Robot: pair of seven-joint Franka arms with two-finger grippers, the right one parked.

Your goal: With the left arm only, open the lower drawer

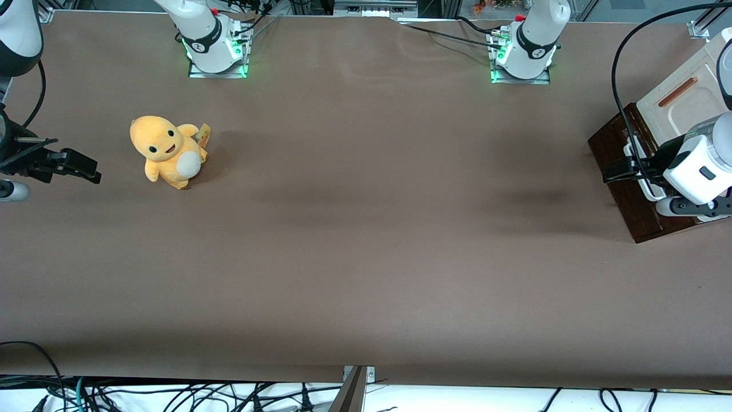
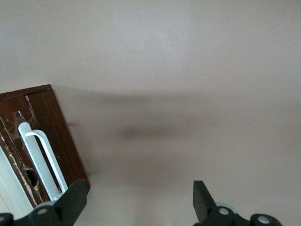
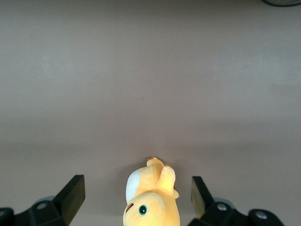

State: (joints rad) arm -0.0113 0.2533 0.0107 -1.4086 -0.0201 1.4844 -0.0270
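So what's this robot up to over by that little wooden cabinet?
The left arm is trying to open the lower drawer of a small dark wooden cabinet at its end of the table. Its gripper is open and hangs well above the drawer's white bar handle, but nothing is gripped yet. The drawer looks closed. A yellow plush toy sits untouched toward the parked arm's end.

Left arm's hand (image 1: pixel 620 170) hangs over the lower drawer (image 1: pixel 635 189) (white handle).
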